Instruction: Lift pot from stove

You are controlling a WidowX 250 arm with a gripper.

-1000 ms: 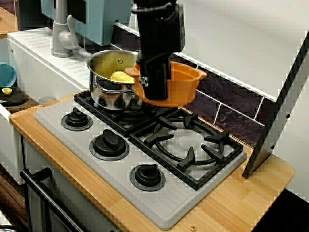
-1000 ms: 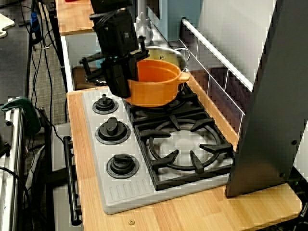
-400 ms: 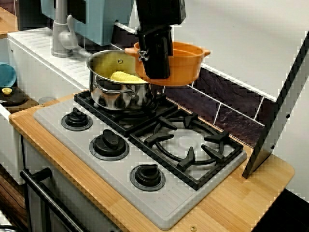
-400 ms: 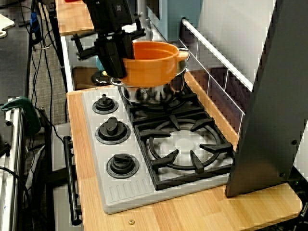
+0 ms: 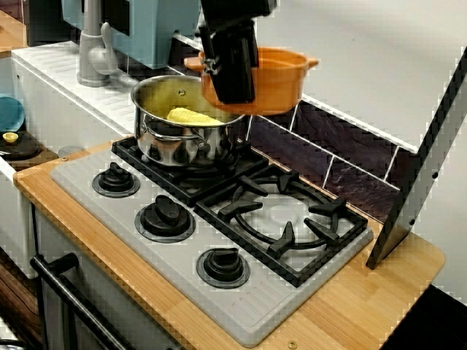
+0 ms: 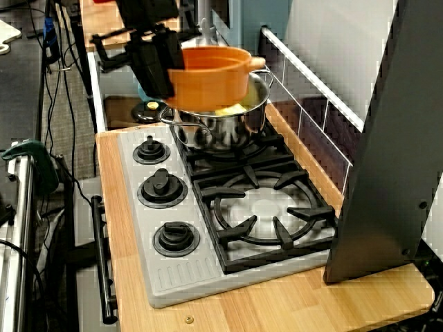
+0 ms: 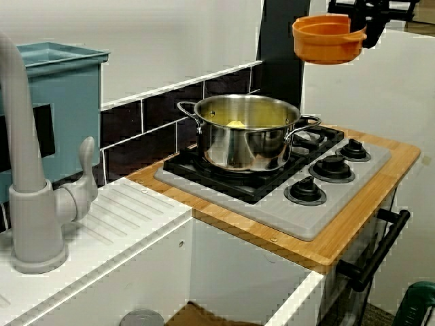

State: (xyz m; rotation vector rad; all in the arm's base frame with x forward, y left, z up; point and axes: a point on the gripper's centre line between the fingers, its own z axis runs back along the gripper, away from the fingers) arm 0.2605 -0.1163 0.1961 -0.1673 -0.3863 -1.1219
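— Where is the pot [image 5: 273, 79] now?

— Higher than a second ago, clear above the stove [image 5: 219, 240] and steel pot [image 5: 182, 131]. My gripper [image 5: 228, 62] is clamped on its rim, I think; the fingers are mostly hidden.

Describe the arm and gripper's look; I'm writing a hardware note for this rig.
The gripper is all black: a boxy housing above a narrower block-like finger section. In the side view, thin black bars stick out sideways from it. No cables or markings are discernible.
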